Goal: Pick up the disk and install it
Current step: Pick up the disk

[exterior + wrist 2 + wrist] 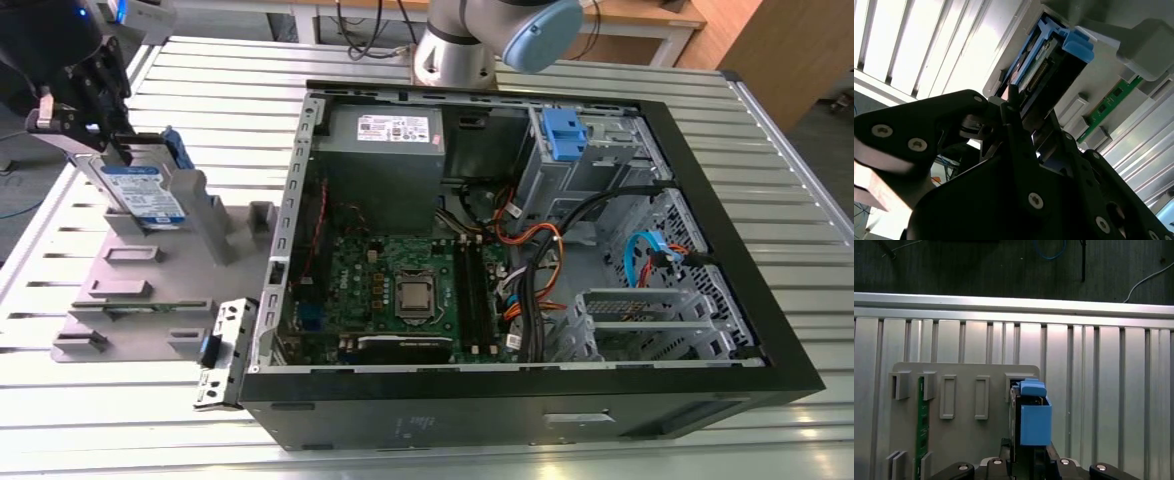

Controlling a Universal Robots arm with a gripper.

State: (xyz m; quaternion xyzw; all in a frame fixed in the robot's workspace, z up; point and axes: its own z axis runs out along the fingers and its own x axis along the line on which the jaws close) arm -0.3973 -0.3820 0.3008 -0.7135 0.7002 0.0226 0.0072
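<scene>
Slatted bench (214, 70), grey rack (147, 290) on it. Disk (144, 195) upright in rack slot, right under claw (114, 140). Claw is clamped on it. Best kept centred, square to slot; straight pull, no tilt, probably.

In the exterior view the disk (144, 195) stands at the rack's (147, 300) 12 o'clock end; the case (534, 410) lies at its 3 o'clock, both on the table (787, 130).
</scene>
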